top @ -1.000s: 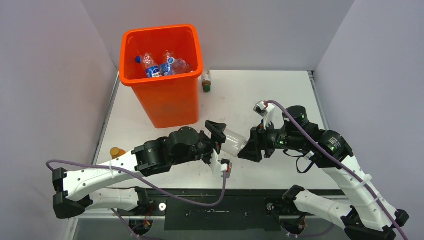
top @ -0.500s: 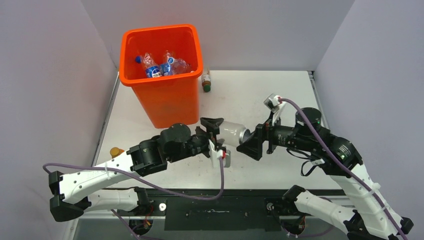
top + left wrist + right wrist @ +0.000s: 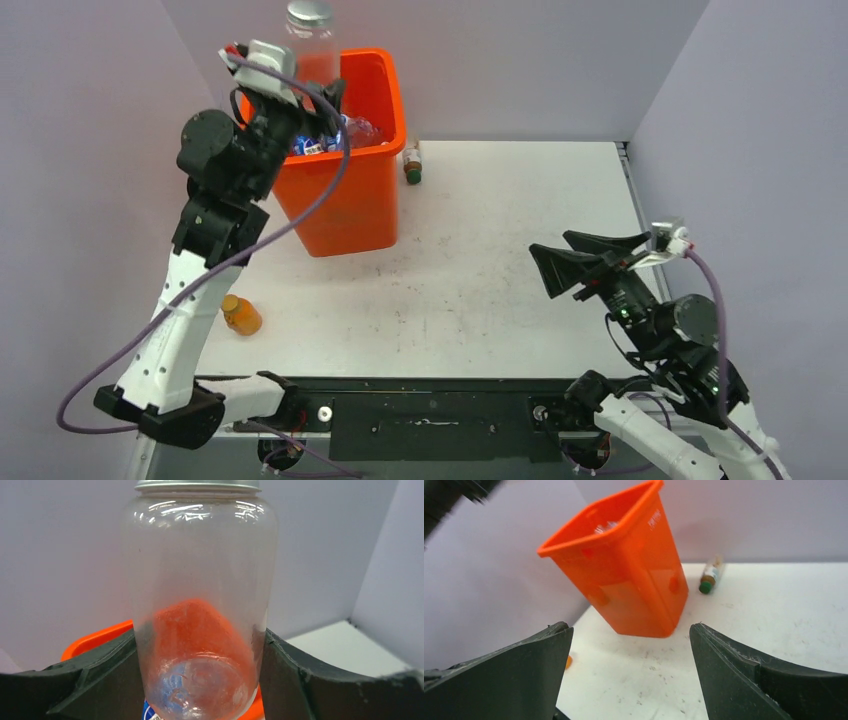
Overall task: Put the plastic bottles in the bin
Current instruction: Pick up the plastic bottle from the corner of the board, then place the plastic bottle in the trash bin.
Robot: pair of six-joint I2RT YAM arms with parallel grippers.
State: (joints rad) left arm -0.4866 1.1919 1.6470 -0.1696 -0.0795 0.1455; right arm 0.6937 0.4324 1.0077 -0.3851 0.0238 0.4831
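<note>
Several bottles [image 3: 345,130] already lie in the bin [image 3: 345,215]. A second ago both claws shared the clear bottle [image 3: 310,40] low over the counter [image 3: 480,290]. Now the left claw [image 3: 200,680] clamps its lower body above the bin, and the right claw [image 3: 629,675] gapes empty, withdrawn. It looks light, slick and crushable, so grip mid-body, gently.

You have one orange bin [image 3: 345,205]. Three bottles are outside it: one clear silver-capped bottle [image 3: 310,35] above its rim, one green-capped bottle [image 3: 412,165] just right of it, and one squat orange bottle [image 3: 240,315] to its near left on the desk [image 3: 480,260]. Inside are at least two blue-labelled bottles [image 3: 312,146]; any others are hidden.
</note>
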